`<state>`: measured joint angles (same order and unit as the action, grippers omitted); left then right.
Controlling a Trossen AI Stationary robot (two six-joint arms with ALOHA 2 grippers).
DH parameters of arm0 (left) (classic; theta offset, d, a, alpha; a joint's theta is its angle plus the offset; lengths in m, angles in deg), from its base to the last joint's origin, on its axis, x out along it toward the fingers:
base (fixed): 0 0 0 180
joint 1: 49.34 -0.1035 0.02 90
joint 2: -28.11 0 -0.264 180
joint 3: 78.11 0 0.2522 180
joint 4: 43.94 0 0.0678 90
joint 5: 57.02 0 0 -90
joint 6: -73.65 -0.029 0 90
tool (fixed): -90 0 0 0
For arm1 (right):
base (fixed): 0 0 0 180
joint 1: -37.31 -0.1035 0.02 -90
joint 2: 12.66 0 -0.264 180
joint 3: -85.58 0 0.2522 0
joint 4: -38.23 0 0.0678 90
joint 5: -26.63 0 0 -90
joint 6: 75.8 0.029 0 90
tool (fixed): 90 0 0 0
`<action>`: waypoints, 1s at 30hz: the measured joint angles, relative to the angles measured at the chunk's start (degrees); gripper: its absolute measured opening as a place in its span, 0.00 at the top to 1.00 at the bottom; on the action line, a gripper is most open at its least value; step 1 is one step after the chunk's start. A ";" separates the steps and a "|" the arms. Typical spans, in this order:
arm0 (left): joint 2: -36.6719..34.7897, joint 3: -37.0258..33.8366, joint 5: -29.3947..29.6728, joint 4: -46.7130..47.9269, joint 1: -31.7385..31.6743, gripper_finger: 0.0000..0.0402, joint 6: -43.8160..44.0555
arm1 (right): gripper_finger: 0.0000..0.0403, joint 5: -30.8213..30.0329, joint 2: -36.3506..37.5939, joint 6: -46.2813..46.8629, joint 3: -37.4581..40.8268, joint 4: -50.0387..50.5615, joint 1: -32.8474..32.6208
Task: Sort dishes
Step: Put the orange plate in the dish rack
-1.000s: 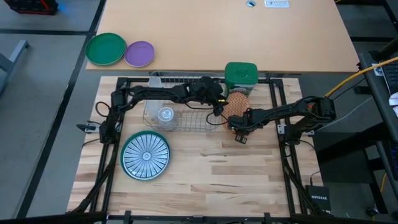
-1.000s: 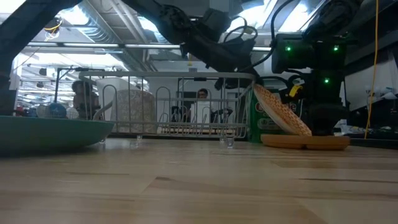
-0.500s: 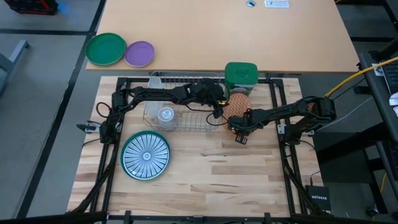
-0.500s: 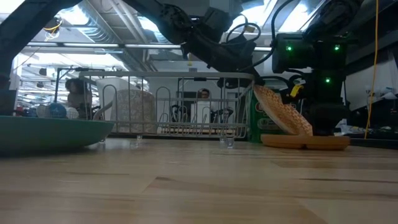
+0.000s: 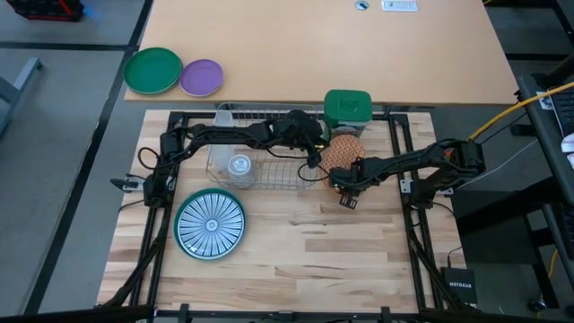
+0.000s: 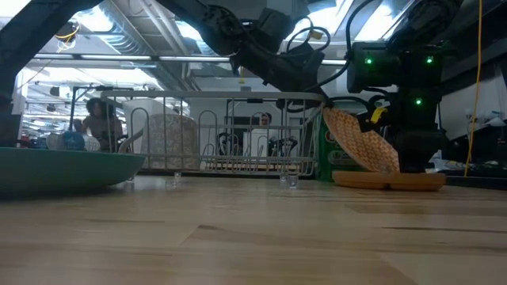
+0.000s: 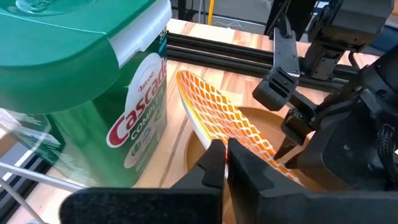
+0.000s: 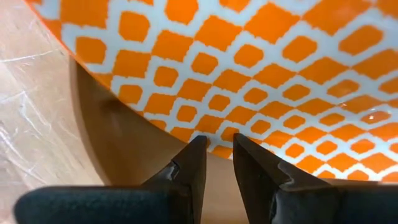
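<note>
Two arms meet over one dish near the far right part of the tabletop (image 5: 296, 242). The largest item is the wire dish rack (image 5: 260, 161), along the far edge just left of the green lidded canister (image 5: 347, 108). Near the left edge, well apart from the action, lies the teal-and-white striped plate (image 5: 210, 224).

In front of the canister, right of the rack, sits the brown plate (image 6: 388, 180), flat on the wood. Tilted steeply above it is the orange patterned plate (image 7: 217, 118), its lower rim resting in or just over the brown one.

The left end effector (image 7: 225, 158) has its fingers pinched onto that orange plate's rim. The right end effector (image 8: 216, 155) is at the lower edge from the right side, fingers nearly together with the rim at their tips; whether they truly clamp it I cannot tell.

The plate looks like glazed ceramic or melamine: stiff, smooth, likely slippery, and liable to chip if it drops onto the brown plate. The rim is the only sensible place to take hold, gripped deep enough that the thin edge cannot slide out while tilted.
</note>
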<state>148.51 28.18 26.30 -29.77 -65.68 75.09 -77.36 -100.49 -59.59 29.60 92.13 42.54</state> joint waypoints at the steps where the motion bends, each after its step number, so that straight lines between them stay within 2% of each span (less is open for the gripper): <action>1: 0.00 -0.02 -0.02 0.15 0.01 0.99 -0.22 | 0.78 0.06 0.00 0.00 0.00 0.02 0.00; 12: 0.02 -0.07 -0.27 0.08 0.22 0.98 -0.17 | 0.78 0.04 -1.00 -1.68 0.02 -1.45 0.04; 22: -0.07 -0.07 -0.41 2.31 0.26 0.97 2.74 | 0.78 -2.91 -2.82 -3.86 -0.20 -1.77 -0.07; 25: -0.07 -0.09 -0.44 3.93 0.27 0.94 3.22 | 0.78 -3.11 -2.82 -5.04 -0.14 -2.08 -0.07; 30: -0.07 -0.13 -0.82 5.18 0.63 0.83 7.41 | 0.78 -3.46 -2.82 -6.73 -0.11 -2.19 -0.06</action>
<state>148.45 28.05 25.48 -24.59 -65.05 82.51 -80.82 -103.31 -66.32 29.49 89.94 42.48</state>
